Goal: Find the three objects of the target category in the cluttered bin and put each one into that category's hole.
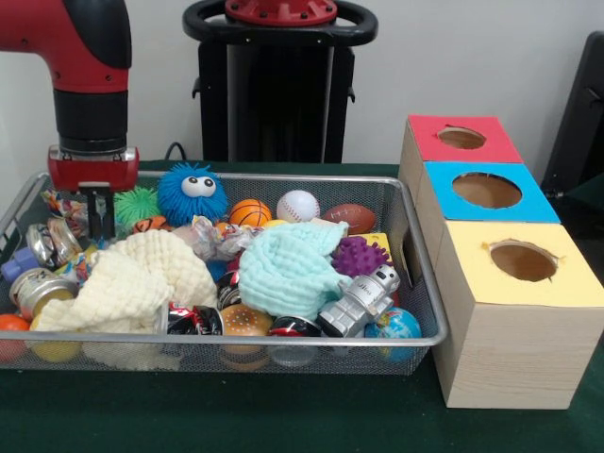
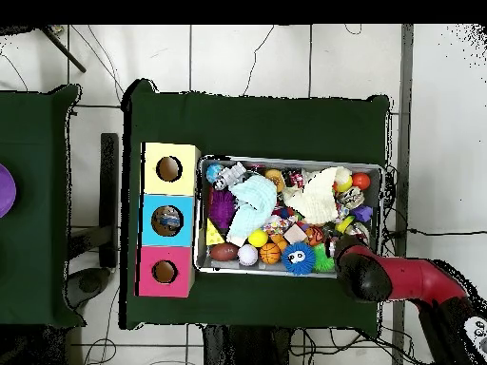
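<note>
A wire mesh bin (image 1: 415, 283) sits on the green table, heaped with toys, cans and two crumpled cloths. Against the bin's far wall lie three small sport balls in a row: a basketball (image 1: 250, 212), a baseball (image 1: 298, 206) and a brown football (image 1: 350, 217). Just beside the bin stand three boxes, each with a round hole on top: red (image 1: 461, 138), blue (image 1: 487, 190), yellow (image 1: 523, 260).
</note>
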